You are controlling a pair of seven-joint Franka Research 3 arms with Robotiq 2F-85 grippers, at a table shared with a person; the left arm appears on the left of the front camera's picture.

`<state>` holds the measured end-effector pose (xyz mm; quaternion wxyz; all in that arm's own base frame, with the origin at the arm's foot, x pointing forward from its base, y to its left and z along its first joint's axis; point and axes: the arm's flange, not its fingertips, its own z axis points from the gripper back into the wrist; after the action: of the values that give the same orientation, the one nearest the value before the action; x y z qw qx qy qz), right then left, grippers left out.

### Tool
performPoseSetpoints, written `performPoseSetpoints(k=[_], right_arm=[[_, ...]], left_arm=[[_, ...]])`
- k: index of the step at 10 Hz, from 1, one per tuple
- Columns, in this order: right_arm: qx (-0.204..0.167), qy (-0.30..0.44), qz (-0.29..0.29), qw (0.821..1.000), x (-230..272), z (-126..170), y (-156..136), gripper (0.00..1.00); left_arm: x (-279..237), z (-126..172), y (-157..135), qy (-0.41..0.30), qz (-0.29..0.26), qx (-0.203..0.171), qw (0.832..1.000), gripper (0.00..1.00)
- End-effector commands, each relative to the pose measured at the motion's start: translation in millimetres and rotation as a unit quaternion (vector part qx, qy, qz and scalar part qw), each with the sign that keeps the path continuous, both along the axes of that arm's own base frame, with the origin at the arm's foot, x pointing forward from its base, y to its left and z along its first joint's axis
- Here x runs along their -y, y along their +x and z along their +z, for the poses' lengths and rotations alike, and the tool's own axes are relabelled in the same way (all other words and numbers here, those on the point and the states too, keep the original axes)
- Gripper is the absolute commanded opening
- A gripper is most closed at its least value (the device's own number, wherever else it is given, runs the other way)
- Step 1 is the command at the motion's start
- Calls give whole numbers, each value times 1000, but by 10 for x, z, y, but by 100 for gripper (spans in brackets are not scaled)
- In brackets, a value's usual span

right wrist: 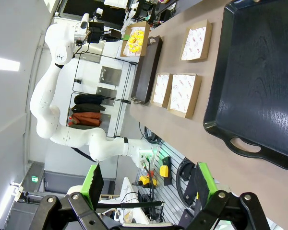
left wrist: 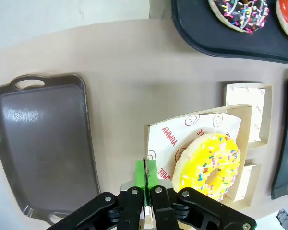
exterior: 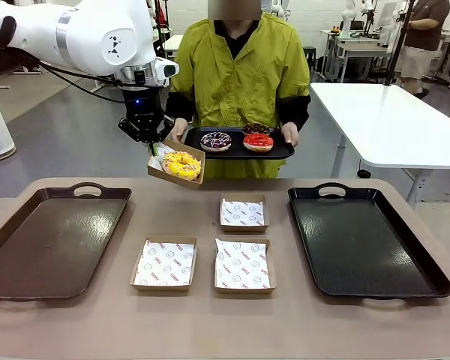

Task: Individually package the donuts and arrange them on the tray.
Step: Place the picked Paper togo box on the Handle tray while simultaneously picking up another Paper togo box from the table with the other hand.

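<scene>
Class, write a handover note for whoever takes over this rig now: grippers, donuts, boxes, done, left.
Left gripper: shut on the rim of a box carrying the yellow donut, above the table.
Right gripper: open, holding nothing.
Person holds a small tray with the purple donut, chocolate donut and red donut.
Done: one donut boxed.
To do: set it on the brown tray or black tray; fill the three table boxes.

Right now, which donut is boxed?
The yellow donut: it sits in the box pinched by the left arm's fingers. The purple donut, chocolate donut and red donut lie bare on the person's tray.
</scene>
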<state>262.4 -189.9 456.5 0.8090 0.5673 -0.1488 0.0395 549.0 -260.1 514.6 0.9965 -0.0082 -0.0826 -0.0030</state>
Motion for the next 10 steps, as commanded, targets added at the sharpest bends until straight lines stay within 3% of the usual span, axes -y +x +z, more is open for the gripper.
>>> performPoseSetpoints(k=[1, 4, 6, 8, 10], right_arm=[[2, -25, -1, 1000, -111, 61, 134, 100], [-47, -111, -22, 992, -613, 542, 738, 100], [-55, -173, -23, 983, -1151, 826, 1113, 100], [-89, -247, 2, 965, -1834, 837, 1353, 100], [-102, -307, 16, 946, -2428, 663, 1506, 100]], left_arm=[[-137, 36, -22, -3, -24, 5, 1000, 1], [-852, 205, -304, -8, -57, 26, 998, 1], [-1320, 219, -500, -2, -59, 33, 998, 1], [-1781, 162, -698, -3, -47, 36, 998, 1], [-2107, 24, -831, 10, -31, 34, 999, 1]])
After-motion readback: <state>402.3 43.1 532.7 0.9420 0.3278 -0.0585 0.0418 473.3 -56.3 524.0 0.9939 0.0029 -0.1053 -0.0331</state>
